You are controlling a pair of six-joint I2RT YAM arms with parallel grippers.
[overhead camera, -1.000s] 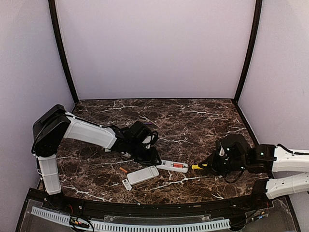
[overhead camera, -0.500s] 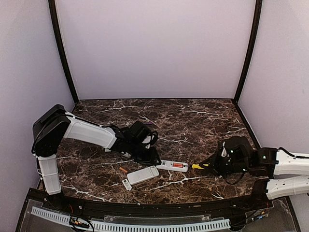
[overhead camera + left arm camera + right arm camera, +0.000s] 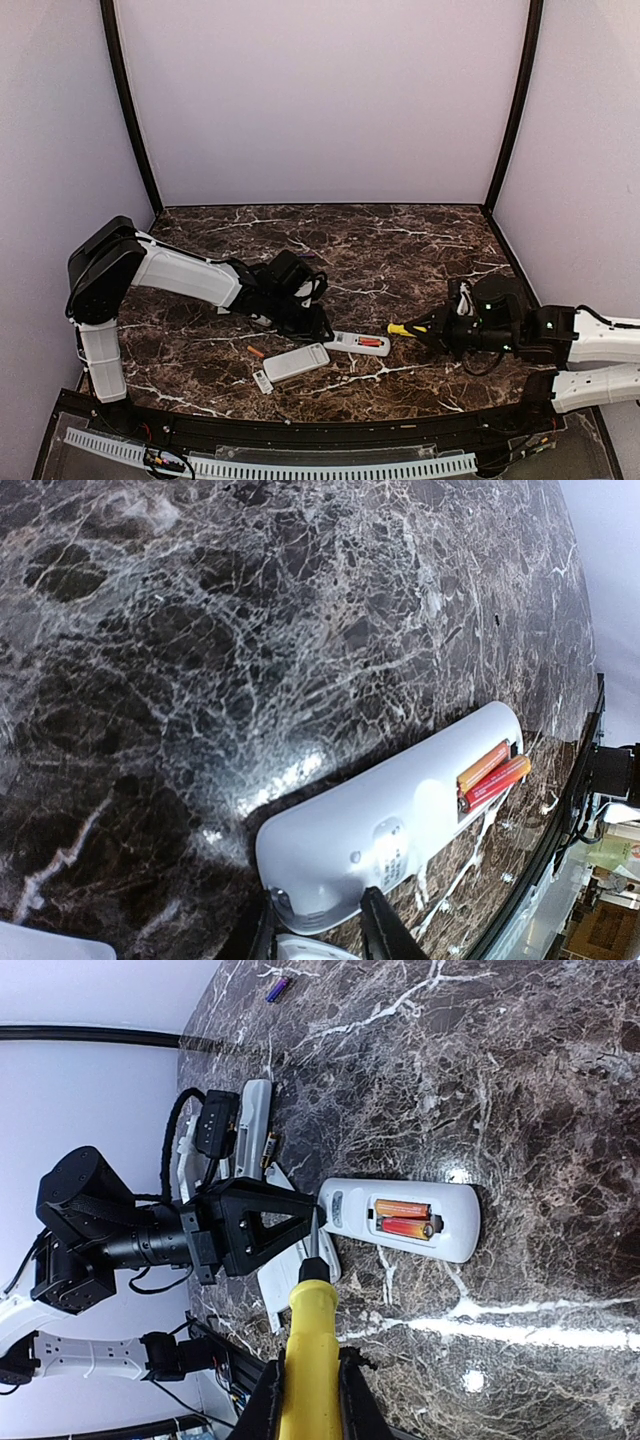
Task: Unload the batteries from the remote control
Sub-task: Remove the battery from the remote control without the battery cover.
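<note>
A white remote control [image 3: 352, 343] lies back-up at the front middle of the table, its compartment uncovered, with two orange-red batteries [image 3: 371, 343] side by side inside. My left gripper [image 3: 322, 334] is shut on its left end; in the left wrist view both fingers [image 3: 385, 932] pinch the rounded end of the remote control [image 3: 390, 820], and the batteries [image 3: 492, 776] sit at its far end. My right gripper [image 3: 440, 330] is shut on a yellow-handled screwdriver [image 3: 312, 1345], its tip just off the remote control [image 3: 400, 1222], at the battery end.
A second white remote [image 3: 296, 362] lies just in front of the held one, with a small white cover [image 3: 262, 381] at its left end. A loose orange battery [image 3: 256, 351] rests on the marble left of them. The table's front rail [image 3: 300, 428] runs close in front of these.
My right gripper has lifted the screwdriver a little and turned it. The left gripper and the remote have not moved.
</note>
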